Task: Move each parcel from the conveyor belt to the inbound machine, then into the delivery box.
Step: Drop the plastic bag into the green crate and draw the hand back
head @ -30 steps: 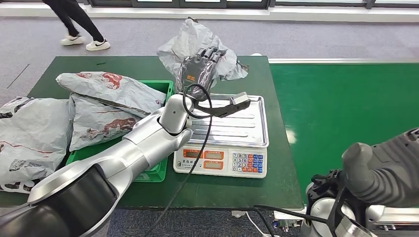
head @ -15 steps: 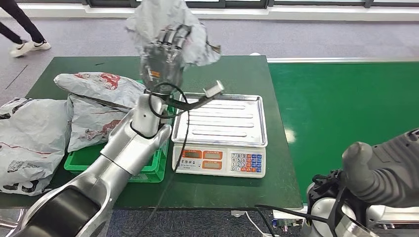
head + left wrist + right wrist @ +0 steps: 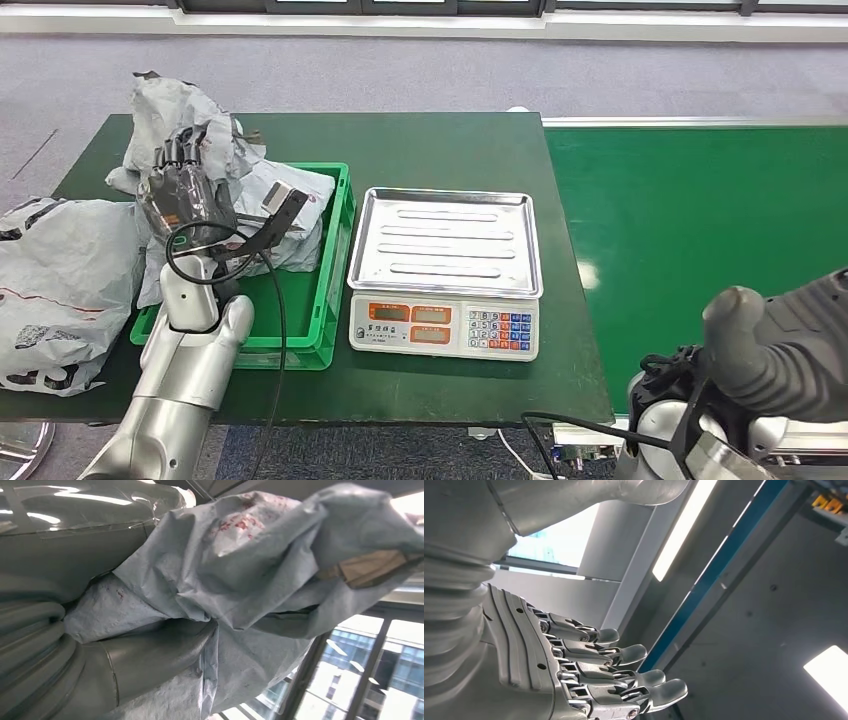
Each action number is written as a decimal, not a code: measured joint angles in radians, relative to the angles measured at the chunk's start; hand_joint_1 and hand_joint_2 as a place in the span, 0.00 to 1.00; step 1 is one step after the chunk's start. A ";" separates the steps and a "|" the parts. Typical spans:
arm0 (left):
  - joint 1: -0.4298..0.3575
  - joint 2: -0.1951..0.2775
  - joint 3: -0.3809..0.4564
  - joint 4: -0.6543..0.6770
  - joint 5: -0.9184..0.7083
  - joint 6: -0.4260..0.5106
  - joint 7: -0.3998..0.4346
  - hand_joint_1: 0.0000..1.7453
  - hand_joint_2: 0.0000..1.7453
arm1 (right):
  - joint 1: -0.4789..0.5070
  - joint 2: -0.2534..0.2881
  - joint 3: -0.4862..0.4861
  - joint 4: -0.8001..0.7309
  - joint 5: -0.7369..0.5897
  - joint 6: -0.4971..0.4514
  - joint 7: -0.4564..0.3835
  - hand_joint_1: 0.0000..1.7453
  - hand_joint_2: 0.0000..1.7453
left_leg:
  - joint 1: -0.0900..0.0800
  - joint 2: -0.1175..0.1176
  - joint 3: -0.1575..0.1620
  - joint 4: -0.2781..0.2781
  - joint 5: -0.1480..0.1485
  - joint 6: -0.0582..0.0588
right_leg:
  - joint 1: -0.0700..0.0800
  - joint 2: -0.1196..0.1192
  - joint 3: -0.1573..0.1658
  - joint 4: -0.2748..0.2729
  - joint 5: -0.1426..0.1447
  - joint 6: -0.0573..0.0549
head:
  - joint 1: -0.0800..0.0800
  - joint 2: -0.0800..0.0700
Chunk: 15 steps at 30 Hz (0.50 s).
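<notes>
My left hand (image 3: pixel 183 190) grips grey parcel (image 3: pixel 180 115) above crate's (image 3: pixel 338 260) far-left corner, over other parcels. Right hand (image 3: pixel 589 680) empty, fingers loosely extended. Risk: slack bag slips early, or lands on crate rim & slides off pile.

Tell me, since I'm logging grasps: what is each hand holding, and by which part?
The left hand grips a grey plastic parcel by its crumpled lower portion, above the green crate. The right hand holds nothing, fingers extended.
</notes>
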 joint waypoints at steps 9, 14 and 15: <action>0.056 0.033 0.000 -0.049 -0.001 0.000 0.032 1.00 1.00 | 0.001 0.000 -0.009 0.005 -0.001 0.000 0.000 0.00 1.00 | 0.000 0.000 0.000 0.000 0.000 0.000 | 0.000 0.000 0.000 0.000 -0.001 -0.001 | 0.000 0.000; 0.073 0.073 -0.051 -0.061 -0.001 0.000 0.115 0.00 1.00 | 0.000 0.000 -0.030 0.039 -0.006 0.001 0.000 0.00 1.00 | 0.000 -0.001 0.000 0.000 0.000 0.000 | 0.000 -0.001 0.000 0.000 -0.001 -0.001 | 0.000 0.000; 0.074 0.079 -0.066 -0.060 -0.001 0.000 0.123 0.00 1.00 | 0.000 0.000 -0.032 0.047 -0.005 0.001 0.000 0.00 1.00 | 0.000 -0.001 0.000 0.000 0.000 0.000 | 0.000 -0.001 0.000 0.000 -0.001 -0.001 | 0.000 0.000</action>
